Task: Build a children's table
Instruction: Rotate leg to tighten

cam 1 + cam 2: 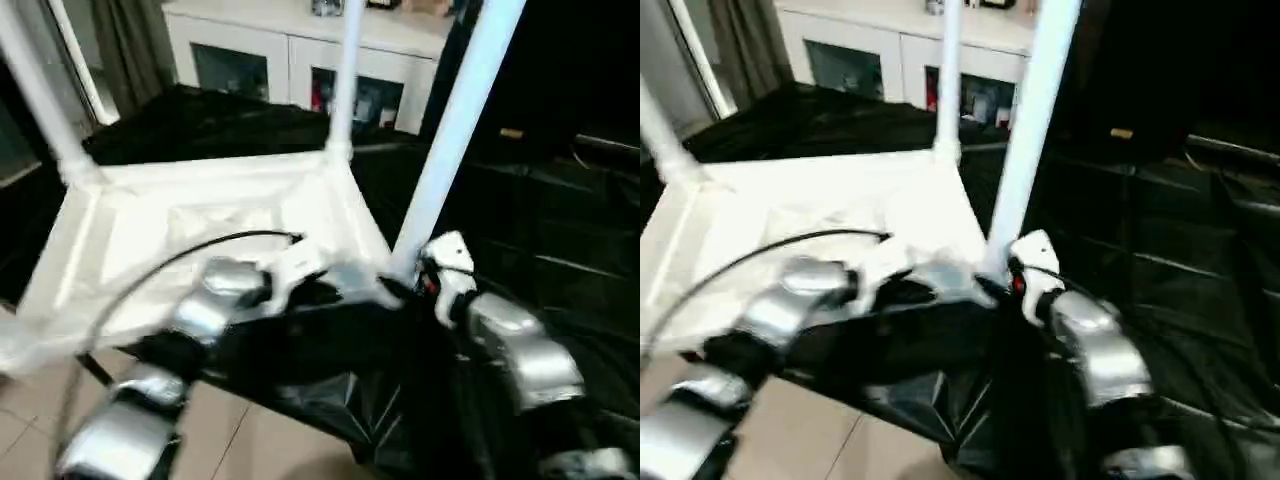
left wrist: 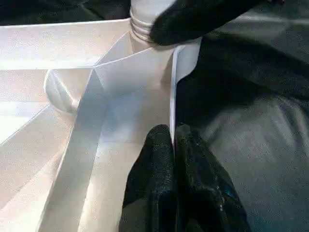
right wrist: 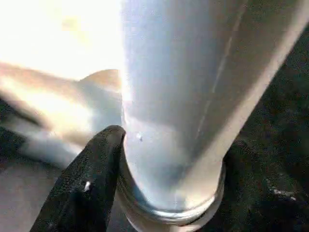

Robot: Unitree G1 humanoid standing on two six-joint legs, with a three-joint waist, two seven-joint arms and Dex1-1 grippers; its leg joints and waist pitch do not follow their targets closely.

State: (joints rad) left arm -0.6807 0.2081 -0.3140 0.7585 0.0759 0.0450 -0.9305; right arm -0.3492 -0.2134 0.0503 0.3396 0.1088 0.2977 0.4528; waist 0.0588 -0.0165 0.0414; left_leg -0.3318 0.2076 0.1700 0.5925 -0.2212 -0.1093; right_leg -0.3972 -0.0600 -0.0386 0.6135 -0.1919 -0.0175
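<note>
From my seat at the controls, far left there's one long white tubular plastic leg [image 1: 40,95] standing up out of a corner of the white ribbed rectangular plastic table top [image 1: 200,235], which lies upside down on a black-draped surface [image 1: 560,240], ribs facing up. My left gripper [image 2: 174,140] sits at the top's near edge, and on the wrist cam its two black fingers are pinched together on the thin white side wall [image 2: 173,87] of the top, barely any gap. A black cable [image 1: 170,255] loops over the silver left forearm [image 1: 215,295]. Further back a second white leg [image 1: 345,75] rises from the far corner. Right of centre, a third leg [image 1: 455,120] stands tilted in the near corner socket, and my right gripper [image 3: 164,174] is closed around its base, black finger [image 3: 89,181] pressed against the tube just above the threaded collar. Behind it all is a white cabinet with glass doors [image 1: 290,60].
</note>
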